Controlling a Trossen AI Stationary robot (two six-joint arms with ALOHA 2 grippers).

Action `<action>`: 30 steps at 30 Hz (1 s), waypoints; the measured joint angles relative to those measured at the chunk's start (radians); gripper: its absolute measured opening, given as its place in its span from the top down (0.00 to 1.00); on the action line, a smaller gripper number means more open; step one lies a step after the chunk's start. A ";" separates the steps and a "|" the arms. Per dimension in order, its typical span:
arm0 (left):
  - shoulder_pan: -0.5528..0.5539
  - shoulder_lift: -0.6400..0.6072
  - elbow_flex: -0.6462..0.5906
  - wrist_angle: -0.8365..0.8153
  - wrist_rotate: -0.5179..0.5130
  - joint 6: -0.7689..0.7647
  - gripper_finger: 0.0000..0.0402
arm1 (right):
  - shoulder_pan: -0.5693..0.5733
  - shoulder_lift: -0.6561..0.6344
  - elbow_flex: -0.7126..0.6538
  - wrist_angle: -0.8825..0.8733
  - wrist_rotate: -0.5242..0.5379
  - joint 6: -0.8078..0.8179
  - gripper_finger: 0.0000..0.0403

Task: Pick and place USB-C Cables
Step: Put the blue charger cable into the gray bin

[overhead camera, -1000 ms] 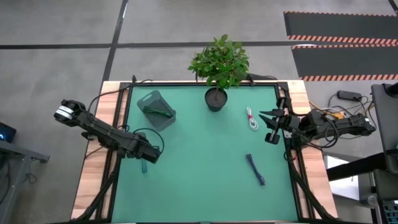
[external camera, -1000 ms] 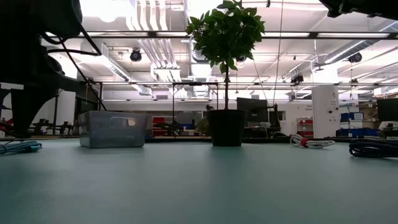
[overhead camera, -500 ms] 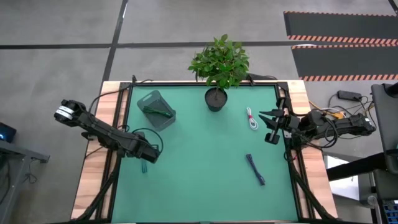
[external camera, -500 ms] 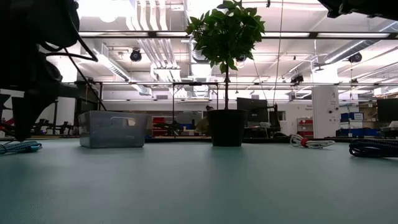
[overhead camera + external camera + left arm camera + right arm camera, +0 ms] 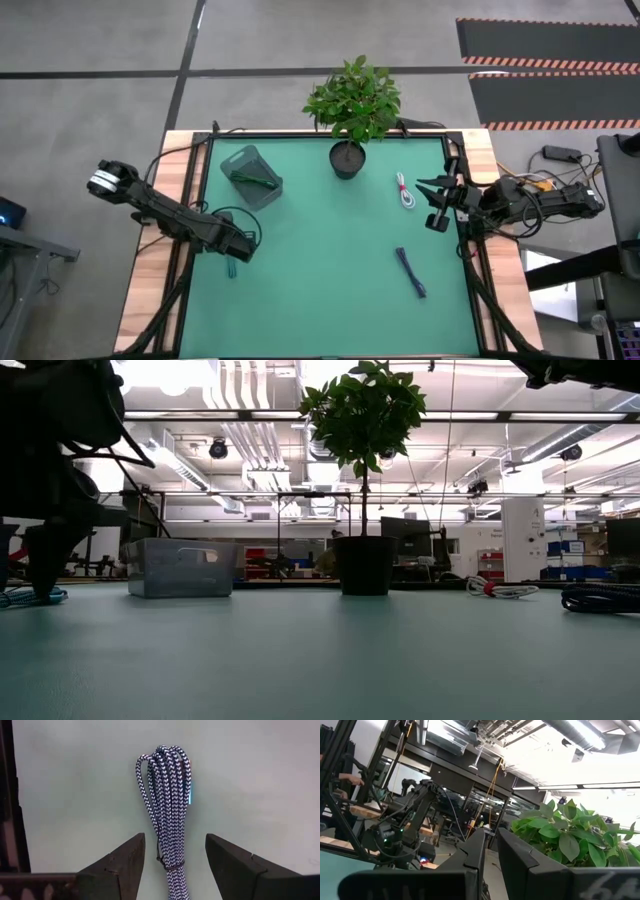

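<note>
My left gripper (image 5: 234,254) (image 5: 175,840) is open and points down over the teal cable (image 5: 232,269), near the table's left edge. In the left wrist view that cable (image 5: 167,795) is a braided bundle lying flat on the mat between the two fingers, apart from both. The green cable (image 5: 260,182) lies inside the grey plastic bin (image 5: 250,177). The white and red cable (image 5: 404,192) and the dark blue-purple cable (image 5: 410,272) lie on the mat's right half. My right gripper (image 5: 435,202) (image 5: 491,845) waits shut near the right edge, beside the white and red cable.
A potted plant (image 5: 348,158) stands at the far edge, mid-table. The bin (image 5: 180,567) sits far left. Wooden side strips (image 5: 150,290) and black frame rails border the green mat. Bare mat (image 5: 320,260) spreads between the two arms.
My left gripper has come down over the teal cable; in the low view its dark shape now stands lower, in front of the bundle. The cables have not moved.
</note>
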State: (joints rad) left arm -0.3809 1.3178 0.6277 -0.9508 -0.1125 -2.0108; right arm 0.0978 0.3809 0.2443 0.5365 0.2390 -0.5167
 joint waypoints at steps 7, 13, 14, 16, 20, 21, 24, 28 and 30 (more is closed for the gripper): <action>0.000 0.002 0.000 0.000 0.000 -0.002 0.52 | 0.000 0.000 0.000 0.000 0.000 0.000 0.89; 0.000 0.052 0.000 0.016 0.002 -0.001 0.52 | 0.000 0.000 0.000 0.000 0.000 0.000 0.89; 0.000 0.058 0.000 0.022 0.003 0.000 0.52 | 0.000 0.000 0.000 0.000 0.000 0.000 0.89; 0.000 0.066 0.000 0.027 0.007 0.000 0.52 | 0.000 0.000 0.000 -0.001 0.000 0.000 0.89; 0.000 0.070 0.000 0.032 0.014 0.000 0.56 | 0.000 0.000 0.000 -0.002 0.000 0.000 0.89; 0.000 0.069 0.000 0.034 0.014 0.000 0.58 | 0.000 0.000 0.000 -0.002 0.000 0.000 0.89; 0.000 0.069 0.000 0.041 0.014 0.000 0.66 | 0.000 0.000 0.000 -0.002 0.000 0.000 0.89; 0.000 0.069 0.001 0.044 0.022 0.000 0.78 | 0.000 0.000 0.000 -0.002 0.001 0.000 0.89; 0.000 0.069 0.002 0.043 0.027 0.000 0.83 | 0.000 0.000 0.000 -0.002 0.001 0.000 0.89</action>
State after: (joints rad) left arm -0.3809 1.3865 0.6301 -0.9082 -0.0857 -2.0113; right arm 0.0978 0.3805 0.2443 0.5346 0.2395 -0.5171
